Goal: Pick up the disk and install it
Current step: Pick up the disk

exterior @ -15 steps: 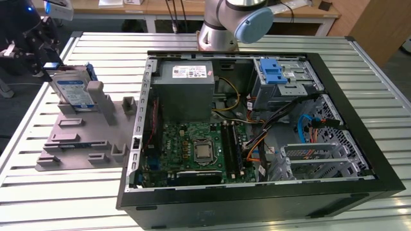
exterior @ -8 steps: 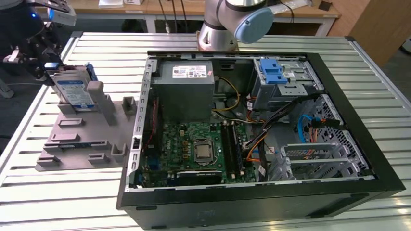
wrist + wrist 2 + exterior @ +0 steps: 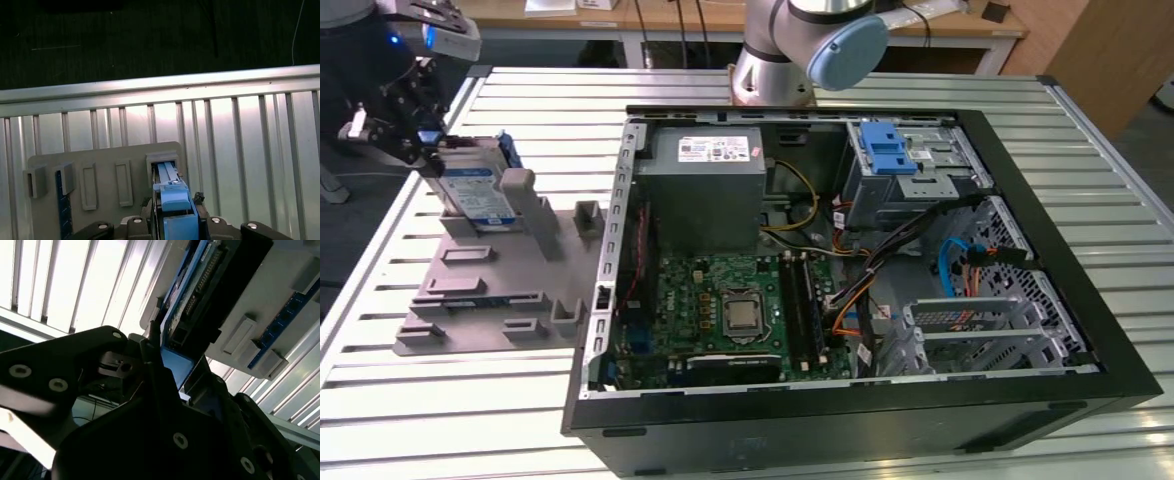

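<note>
Slatted metal table [image 3: 1067, 130], workshop benches behind. Open computer case [image 3: 854, 425] lies on its side across the centre and the exterior view's right; grey holder plate [image 3: 480, 300] lies on the exterior view's left

Progress: early. The disk [image 3: 470, 195] stands on edge in 1 slot of the holder plate, upper left of the exterior view, not yet lifted clear. Gripper [image 3: 411, 140] is down on its outer end. In the first wrist view, at lower centre, the jaws sit flush against both sides of the blue carrier, opened only as wide as the carrier, so I judge it clamped on. Lift, carry and install are all left to do

Containers:
- Holder plate: disk in 1 slot, a thin blue strip [image 3: 61, 205] in another, the remaining slots bare as far as shown
- Case: grey power-supply box [image 3: 707, 190] at upper left inside, green motherboard [image 3: 720, 300] below it, silver drive cage [image 3: 914, 185] with blue latch [image 3: 887, 150] at upper right; no disk seen in the cage, cables loose beside it
</note>
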Tool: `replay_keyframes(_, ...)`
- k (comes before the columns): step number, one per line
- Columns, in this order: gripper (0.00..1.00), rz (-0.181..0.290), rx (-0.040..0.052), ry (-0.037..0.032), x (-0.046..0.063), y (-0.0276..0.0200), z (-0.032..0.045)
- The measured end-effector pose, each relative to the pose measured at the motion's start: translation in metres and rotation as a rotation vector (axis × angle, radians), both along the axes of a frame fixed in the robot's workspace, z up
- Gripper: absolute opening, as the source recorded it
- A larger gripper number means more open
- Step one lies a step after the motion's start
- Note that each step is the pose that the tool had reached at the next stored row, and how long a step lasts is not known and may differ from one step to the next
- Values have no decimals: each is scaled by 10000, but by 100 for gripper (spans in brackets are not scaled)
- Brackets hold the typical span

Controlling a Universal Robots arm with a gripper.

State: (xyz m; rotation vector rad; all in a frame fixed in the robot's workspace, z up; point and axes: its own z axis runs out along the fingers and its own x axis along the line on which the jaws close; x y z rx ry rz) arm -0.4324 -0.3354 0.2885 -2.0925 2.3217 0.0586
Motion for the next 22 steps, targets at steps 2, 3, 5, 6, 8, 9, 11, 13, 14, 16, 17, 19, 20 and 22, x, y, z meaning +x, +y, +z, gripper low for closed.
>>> replay_keyframes(2, 38, 3, 1, -10, 0, 0, 27)
replay_keyframes(3, 37, 3, 2, -13, 0, 0, 32)
replay_keyframes(5, 37, 4, 2, -14, 0, 0, 32)
replay_keyframes(6, 37, 10, 1, -13, 0, 0, 32)
replay_keyframes(8, 37, 170, 0, -10, 0, 0, 30)
replay_keyframes(9, 37, 327, 0, -10, 0, 0, 28)
replay_keyframes(11, 37, 612, 1, -11, -2, 0, 26)
replay_keyframes(13, 37, 719, 2, -13, -9, -10, 24)
replay_keyframes(14, 37, 749, 2, -12, -16, -22, 25)
replay_keyframes(16, 37, 782, 1, -12, -23, -32, 25)
replay_keyframes(17, 37, 782, 1, -12, -23, -33, 25)
replay_keyframes(19, 37, 784, 1, -12, -23, -33, 25)
replay_keyframes(20, 37, 785, 1, -11, -23, -33, 26)
replay_keyframes(22, 38, 786, 0, -10, -23, -34, 26)
